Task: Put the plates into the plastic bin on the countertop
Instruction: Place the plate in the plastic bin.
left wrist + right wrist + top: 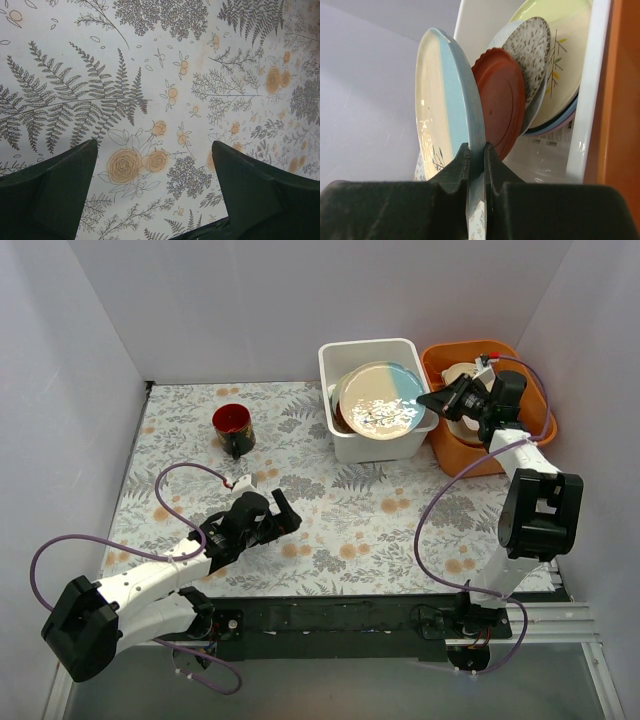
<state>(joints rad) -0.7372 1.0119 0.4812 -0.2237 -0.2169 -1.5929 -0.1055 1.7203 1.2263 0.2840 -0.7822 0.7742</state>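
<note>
Countertop (400, 510): two bins (366, 345), one cup (233, 427); one plate (380, 400) gripped.

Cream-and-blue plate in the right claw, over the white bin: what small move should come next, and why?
Probably lower it a little deeper. The right gripper is shut on the rim of the cream-and-blue plate, which tilts above the stacked plates already in the plastic bin; releasing now might drop it.

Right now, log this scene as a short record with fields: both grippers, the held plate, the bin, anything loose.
right gripper: shut on cream-and-blue plate rim
cream-and-blue plate: on edge, over the plastic bin
left gripper: open, empty, above the countertop
plastic bin: other plates leaning inside
orange tub: right of the bin
dark-red cup: standing on the countertop, left of the bin
</note>
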